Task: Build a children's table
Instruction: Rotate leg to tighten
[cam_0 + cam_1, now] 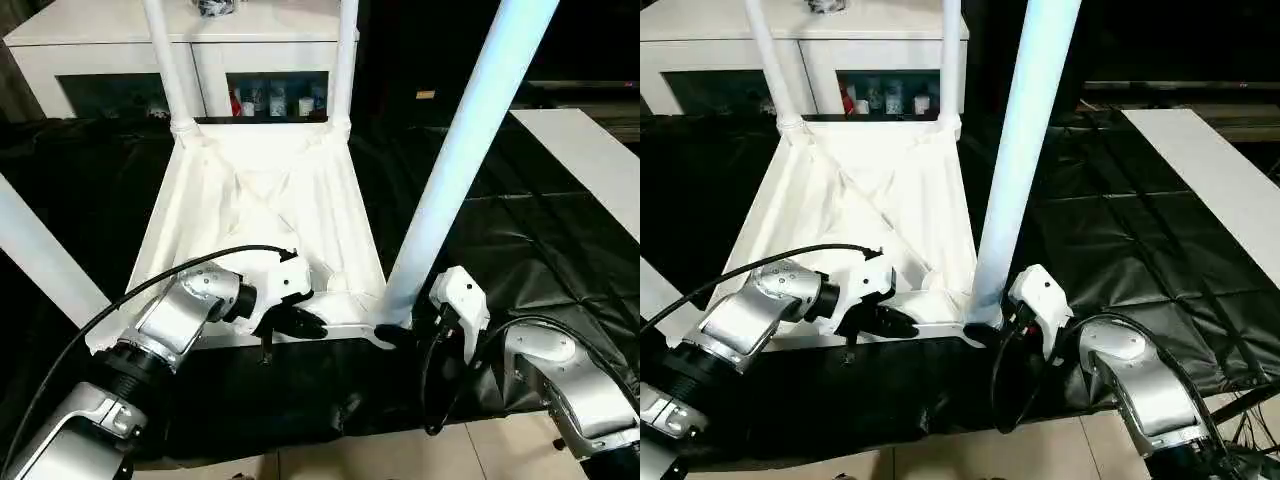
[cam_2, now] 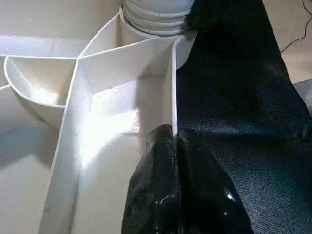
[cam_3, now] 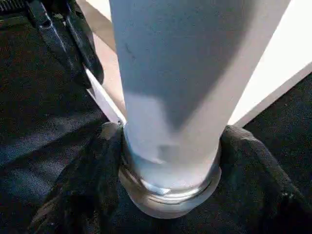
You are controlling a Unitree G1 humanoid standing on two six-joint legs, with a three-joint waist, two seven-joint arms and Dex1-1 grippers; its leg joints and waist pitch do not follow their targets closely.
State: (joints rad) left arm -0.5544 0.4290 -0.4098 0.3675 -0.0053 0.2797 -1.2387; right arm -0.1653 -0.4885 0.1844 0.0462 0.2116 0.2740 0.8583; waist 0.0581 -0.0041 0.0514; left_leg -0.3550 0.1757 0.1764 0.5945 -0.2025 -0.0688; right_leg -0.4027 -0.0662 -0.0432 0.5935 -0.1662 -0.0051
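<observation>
Left gripper (image 1: pixel 300 322): black fingers clenched together on the thin raised rim (image 2: pixel 173 87) of the tabletop, at its near edge; the rim blade runs into the seam between the two glossy black fingers
Right gripper (image 3: pixel 165 161): black, matte, rubbery fingers (image 3: pixel 87 180) set either side of the base of the near right leg, right against the tube; whether they press it or merely flank it I cannot tell
Near right leg (image 1: pixel 455 165): long smooth white tube, tapered, standing nearly upright in the near right corner socket; a ridged collar (image 3: pixel 168 187) rings its foot
Tabletop (image 1: pixel 260 200): white moulded plastic, rectangular, lying underside up on the black sheet; thin upright ribs cross diagonally and form curved pockets near the corner
Black sheet (image 1: pixel 560 250): dark, faintly glossy, creased cover under the whole assembly, draped over the near edge
Near left leg (image 1: pixel 40 255): white tube leaning out toward the left edge of the head view
Far legs: two slim white tubes, far left leg (image 1: pixel 165 60) and far right leg (image 1: pixel 344 60), upright in the far corner sockets
Cabinet (image 1: pixel 120 45): white, boxy, dark glass doors, beyond the tabletop
White board (image 1: pixel 590 160): flat panel on the far right
</observation>
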